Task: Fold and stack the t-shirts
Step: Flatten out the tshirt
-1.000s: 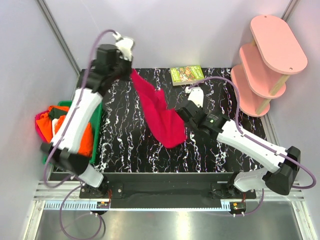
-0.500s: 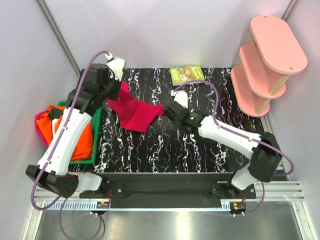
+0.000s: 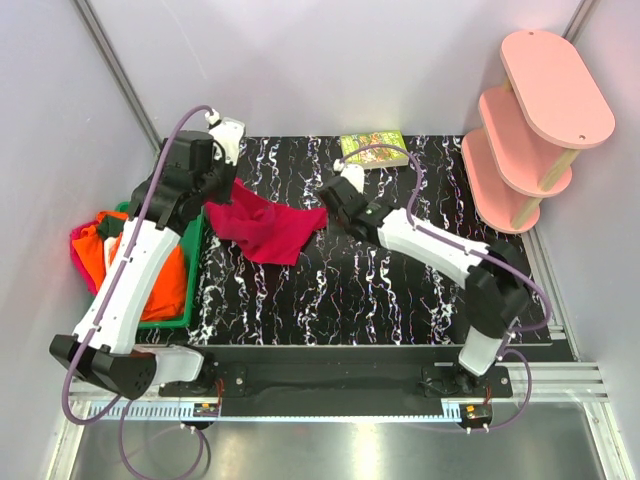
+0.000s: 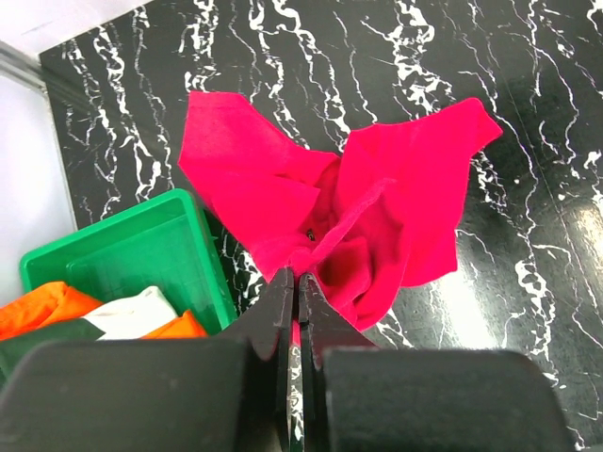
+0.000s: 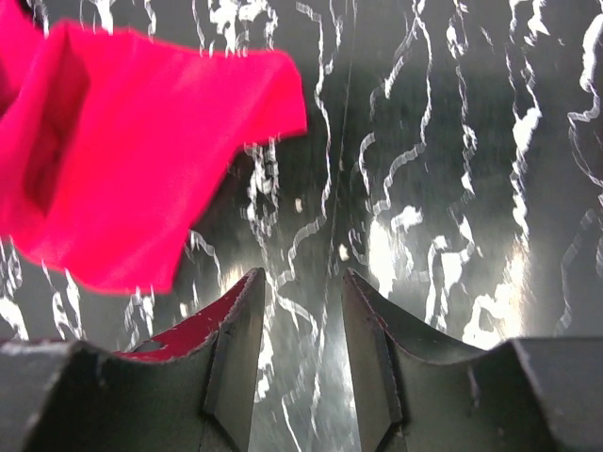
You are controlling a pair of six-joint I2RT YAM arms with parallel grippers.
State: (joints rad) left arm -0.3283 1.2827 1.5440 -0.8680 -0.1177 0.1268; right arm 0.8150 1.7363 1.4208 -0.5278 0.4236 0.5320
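1. My left pincer (image 4: 298, 282) is clamped tight on a bunched fold of the crimson-red soft cloth t-shirt (image 3: 265, 228). The shirt hangs crumpled from it, with its lower part resting on the black, white-veined marble-look table (image 3: 400, 290). It lies just beside the green plastic bin (image 3: 193, 265), where the orange t-shirt (image 4: 47, 303) and the others wait.
2. My right pincer (image 5: 300, 282) stands partly open and holds nothing. It is low over the table near the shirt's right-hand corner, apart from the cloth as far as I can tell.
3. I judge the step in hand to be spreading this shirt flat before any fold.
4. To do that well, my right pincer should take one clean outer edge at that corner, not the thick middle bunch.
5. Then I should draw my two pincers apart gently and lower them together, so that the cloth lands untwisted.
6. I should work mid-table, away from the bin wall and the small green-covered book (image 3: 373, 148) at the far edge.
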